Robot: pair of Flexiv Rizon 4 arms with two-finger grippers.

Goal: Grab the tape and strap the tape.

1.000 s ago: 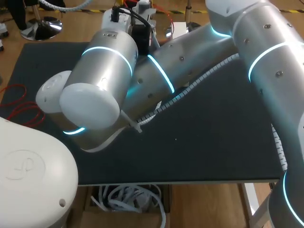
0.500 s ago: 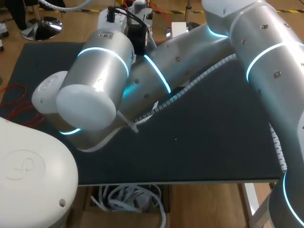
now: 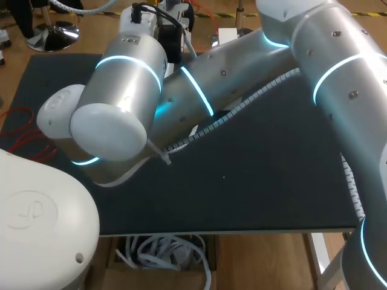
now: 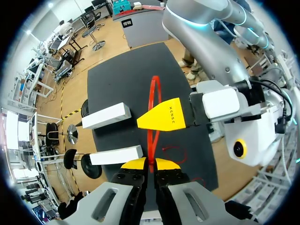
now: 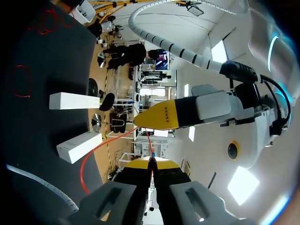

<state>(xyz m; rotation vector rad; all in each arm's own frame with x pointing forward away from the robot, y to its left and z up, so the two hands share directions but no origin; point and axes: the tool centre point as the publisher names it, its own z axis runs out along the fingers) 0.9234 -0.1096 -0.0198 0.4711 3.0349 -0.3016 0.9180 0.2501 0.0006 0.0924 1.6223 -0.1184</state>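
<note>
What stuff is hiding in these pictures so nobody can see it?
Head view: the silver robot arms hide the left gripper, the right gripper and the thin red tape loop they hold.
Left wrist view: the right gripper's yellow finger covers part of the loop.
Right wrist view: the pinched bit of tape is buried between the right gripper's shut tips.

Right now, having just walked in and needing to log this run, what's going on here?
Both arms are working one red tape, held above the dark table. The left claw is shut on one part of it, and the right claw is shut on another, just ahead of the left. Two white boxes lie on the table beside them, untouched.
</note>
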